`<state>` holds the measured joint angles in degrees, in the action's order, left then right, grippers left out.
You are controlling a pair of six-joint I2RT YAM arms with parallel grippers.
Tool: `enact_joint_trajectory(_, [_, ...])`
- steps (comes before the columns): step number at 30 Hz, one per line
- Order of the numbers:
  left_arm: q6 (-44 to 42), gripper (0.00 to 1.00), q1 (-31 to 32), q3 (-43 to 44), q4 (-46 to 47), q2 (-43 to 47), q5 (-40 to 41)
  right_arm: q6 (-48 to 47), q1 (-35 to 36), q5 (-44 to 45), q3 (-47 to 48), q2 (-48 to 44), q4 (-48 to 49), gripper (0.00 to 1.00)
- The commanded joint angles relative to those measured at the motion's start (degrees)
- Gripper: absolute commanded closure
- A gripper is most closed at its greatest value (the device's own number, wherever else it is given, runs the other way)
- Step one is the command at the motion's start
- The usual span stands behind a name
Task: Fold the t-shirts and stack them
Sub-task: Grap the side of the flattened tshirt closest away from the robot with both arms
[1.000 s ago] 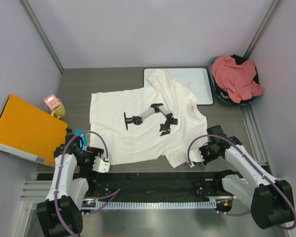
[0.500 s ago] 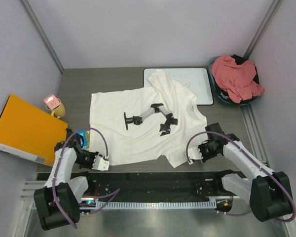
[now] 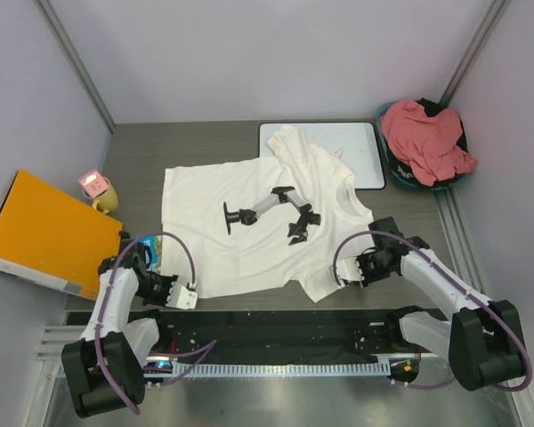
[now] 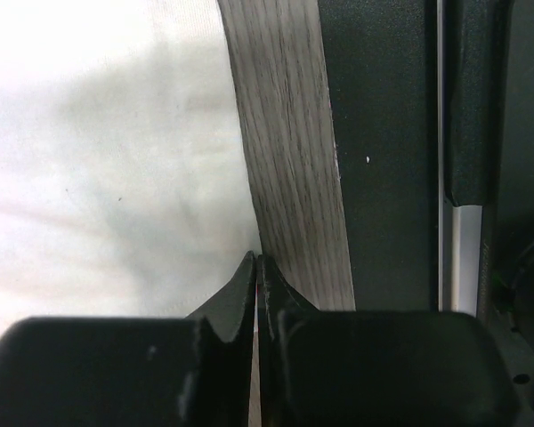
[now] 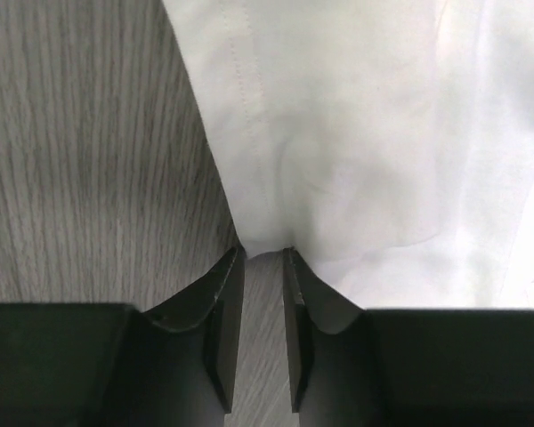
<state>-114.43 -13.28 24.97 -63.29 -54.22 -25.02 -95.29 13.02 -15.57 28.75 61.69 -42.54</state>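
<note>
Left gripper (image 3: 189, 297): low at the near left of the tabletop (image 3: 138, 151), at the hem corner of the white t-shirt (image 3: 214, 240). In my left wrist view the fingers were pressed together with no gap I could see. The cloth's edge ran straight into the seam between their tips, so I judged the hem pinched.

White t-shirt: spread flat in the middle of the tabletop, print up. Its long axis ran left to right, hem towards my left arm and collar towards my right. The far sleeve lay over the whiteboard (image 3: 360, 151).

Key relation: the shirt's near long edge lay just ahead of both grippers, and the rest of the cloth stretched away from my bases. Each arm was nearest its own end of that edge. I judged the coming fold would carry the near edge away from me, across the long axis.

Right gripper (image 3: 341, 278): at the near sleeve. In my right wrist view the fingers stood a narrow slit apart, with the sleeve's edge at the open tips, not yet gripped.

Pink t-shirt (image 3: 423, 142): crumpled in the basket (image 3: 400, 181) at the far right, well apart from both grippers and not yet folded.
</note>
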Motion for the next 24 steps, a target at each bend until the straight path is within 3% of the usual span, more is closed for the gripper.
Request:
enact_joint_trajectory(1, [-31.65, 1.0, -0.26, -1.5, 1.58, -0.1, -1.17, 2.38, 0.34, 0.63, 3.06, 0.71, 1.85, 0.64])
enact_joint_trajectory(3, [-31.55, 1.0, -0.26, -1.59, 2.2, -0.19, -1.87, 2.04, 0.26, 0.63, 3.24, 1.32, 1.59, 0.58])
enact_joint_trajectory(5, [-31.47, 1.0, -0.26, -1.5, 2.82, -0.45, -2.23, 0.81, 0.34, 0.54, 3.24, 1.85, 1.24, 0.58])
enact_joint_trajectory(8, [-31.2, 1.0, -0.26, -0.89, 3.26, -1.15, -2.76, -0.16, 0.34, 0.11, 3.06, 3.25, 1.15, 0.68])
enact_joint_trajectory(11, [-31.03, 1.0, -0.34, -0.45, 3.34, -1.59, -2.58, -0.25, 0.52, 0.1, 3.15, 4.31, 1.32, 0.87])
enact_joint_trajectory(12, [-30.94, 1.0, -0.26, -0.19, 3.35, -1.68, -2.58, -0.25, 0.61, 0.1, 3.33, 4.23, 1.41, 0.98])
enact_joint_trajectory(24, [-28.83, 1.0, -0.26, 6.58, -1.3, -1.86, -7.24, -2.1, 0.61, 1.25, 14.57, -0.34, -11.51, 0.99])
